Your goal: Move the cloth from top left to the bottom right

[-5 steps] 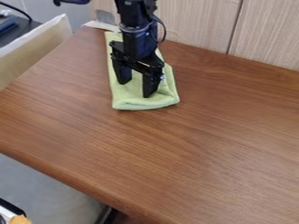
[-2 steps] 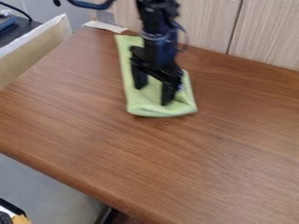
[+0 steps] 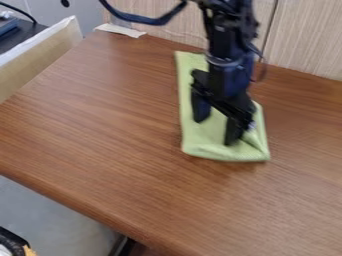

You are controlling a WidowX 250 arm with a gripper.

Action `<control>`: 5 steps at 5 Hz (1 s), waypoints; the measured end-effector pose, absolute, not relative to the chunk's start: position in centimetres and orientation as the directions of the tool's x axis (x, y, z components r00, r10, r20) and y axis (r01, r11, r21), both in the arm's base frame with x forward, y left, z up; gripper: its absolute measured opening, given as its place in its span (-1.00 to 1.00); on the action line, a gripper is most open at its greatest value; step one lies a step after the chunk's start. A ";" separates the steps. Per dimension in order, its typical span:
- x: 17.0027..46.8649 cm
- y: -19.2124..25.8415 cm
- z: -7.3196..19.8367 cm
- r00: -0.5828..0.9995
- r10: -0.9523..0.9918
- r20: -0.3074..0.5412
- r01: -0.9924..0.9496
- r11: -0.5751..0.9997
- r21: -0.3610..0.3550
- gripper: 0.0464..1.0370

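Note:
The black gripper (image 3: 215,133) hangs down over the green cloth (image 3: 207,142), its two fingers spread apart and their tips on the fabric. Lying flat and elongated, the cloth stretches from the table's rear part at upper centre down to right of centre. Its near right corner is slightly rumpled beside the right finger. The arm covers part of the cloth's middle and right side.
The brown wooden table (image 3: 100,130) meets a light wood-grain wall (image 3: 307,40) behind. A strip of pale tape (image 3: 121,30) sits at its back left corner. Left of the table stands a beige panel (image 3: 40,52).
The gripper has moved right and toward the near side, and the cloth has slid along with it, away from the back left corner.

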State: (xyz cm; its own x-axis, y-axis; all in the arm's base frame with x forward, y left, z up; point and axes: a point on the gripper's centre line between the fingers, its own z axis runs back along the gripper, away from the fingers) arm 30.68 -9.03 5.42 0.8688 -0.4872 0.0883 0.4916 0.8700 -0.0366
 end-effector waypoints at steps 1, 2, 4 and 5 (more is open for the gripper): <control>29.4 -11.1 5.6 0.833 -0.547 0.087 0.550 0.835 -0.024 0.92; 29.0 -11.1 6.1 0.830 -0.551 0.086 0.554 0.832 -0.016 0.92; 30.1 -9.7 8.9 0.837 -0.533 0.123 0.534 0.845 0.026 0.92; 29.8 -9.7 11.9 0.822 -0.540 0.181 0.543 0.839 0.036 0.92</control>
State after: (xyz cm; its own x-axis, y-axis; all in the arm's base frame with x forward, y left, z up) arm 29.76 -9.70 11.89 0.8219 -0.5399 0.1814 0.5430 0.8389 0.0364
